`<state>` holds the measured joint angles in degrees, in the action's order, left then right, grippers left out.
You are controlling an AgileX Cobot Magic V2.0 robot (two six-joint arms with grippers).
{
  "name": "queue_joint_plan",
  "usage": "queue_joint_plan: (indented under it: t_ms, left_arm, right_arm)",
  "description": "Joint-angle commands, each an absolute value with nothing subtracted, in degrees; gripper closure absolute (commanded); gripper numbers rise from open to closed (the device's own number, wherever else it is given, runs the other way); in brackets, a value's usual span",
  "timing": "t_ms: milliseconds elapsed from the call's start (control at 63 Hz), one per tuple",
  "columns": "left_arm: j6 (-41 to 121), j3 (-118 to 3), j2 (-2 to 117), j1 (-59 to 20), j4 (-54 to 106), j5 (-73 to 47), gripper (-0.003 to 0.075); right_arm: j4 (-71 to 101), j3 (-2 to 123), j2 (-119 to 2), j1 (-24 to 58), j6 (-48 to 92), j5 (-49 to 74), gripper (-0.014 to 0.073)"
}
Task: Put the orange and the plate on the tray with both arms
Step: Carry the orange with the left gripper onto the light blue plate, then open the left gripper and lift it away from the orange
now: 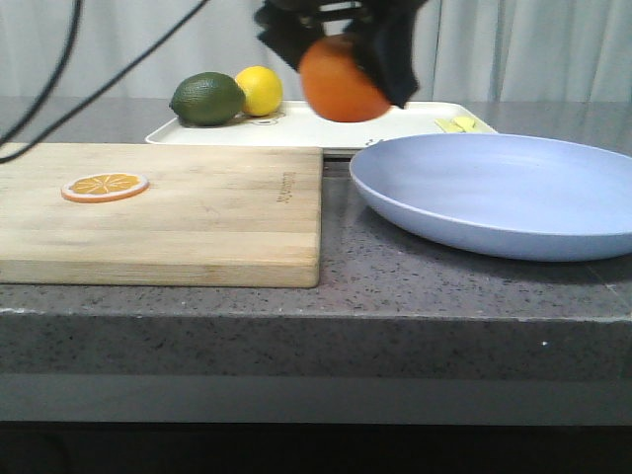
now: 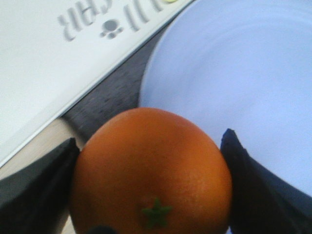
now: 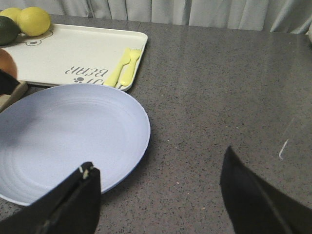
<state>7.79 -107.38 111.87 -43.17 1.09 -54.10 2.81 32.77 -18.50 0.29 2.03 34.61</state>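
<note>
My left gripper (image 1: 341, 49) is shut on the orange (image 1: 341, 81) and holds it in the air above the near edge of the cream tray (image 1: 296, 126). In the left wrist view the orange (image 2: 151, 170) fills the space between both fingers, stem dimple showing, with the tray (image 2: 58, 63) and the plate (image 2: 234, 83) below. The lavender-blue plate (image 1: 504, 193) lies on the counter at the right, in front of the tray. My right gripper (image 3: 156, 170) is open and empty, low over the counter beside the plate's (image 3: 68, 136) rim. It does not show in the front view.
A wooden cutting board (image 1: 188, 212) with a flat orange slice (image 1: 105, 186) lies at the left. A green avocado (image 1: 207, 99) and a yellow lemon (image 1: 259, 91) sit on the tray's far left. A yellow-green fork and spoon lie on the tray. Cables hang at upper left.
</note>
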Motion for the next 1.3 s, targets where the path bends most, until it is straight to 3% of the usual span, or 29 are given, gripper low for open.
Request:
queue_joint_plan:
  t_ms: [0, 349, 571, 904, 1126, 1285]
  left_arm:
    - [7.4, -112.0, 112.0, -46.4, 1.1, -50.5, 0.0311]
    - [7.4, -125.1, 123.4, -51.8, 1.3, -53.2, 0.0301]
    - [7.4, -127.6, 124.2, -51.9, 1.7, -54.6, 0.0106]
    - [4.3, -127.7, 121.8, -51.9, 2.2, -56.9, 0.0118]
    - [1.3, -126.6, 112.6, -50.5, 1.7, -61.2, 0.0120]
    - [1.1, -119.6, 103.0, -47.9, 1.7, -60.0, 0.0120]
  right_arm:
    - [2.0, 34.7, -19.4, 0.0, 2.6, 30.4, 0.0062]
    - [2.0, 34.7, -19.4, 0.0, 2.6, 30.5, 0.0062]
    - [2.0, 34.7, -19.4, 0.0, 2.6, 30.5, 0.0062]
    - [2.0, 34.7, -19.4, 0.0, 2.6, 30.5, 0.0062]
    - [2.0, 34.7, -19.4, 0.0, 2.6, 30.3, 0.0062]
    - [2.0, 34.6, -19.4, 0.0, 2.6, 30.1, 0.0062]
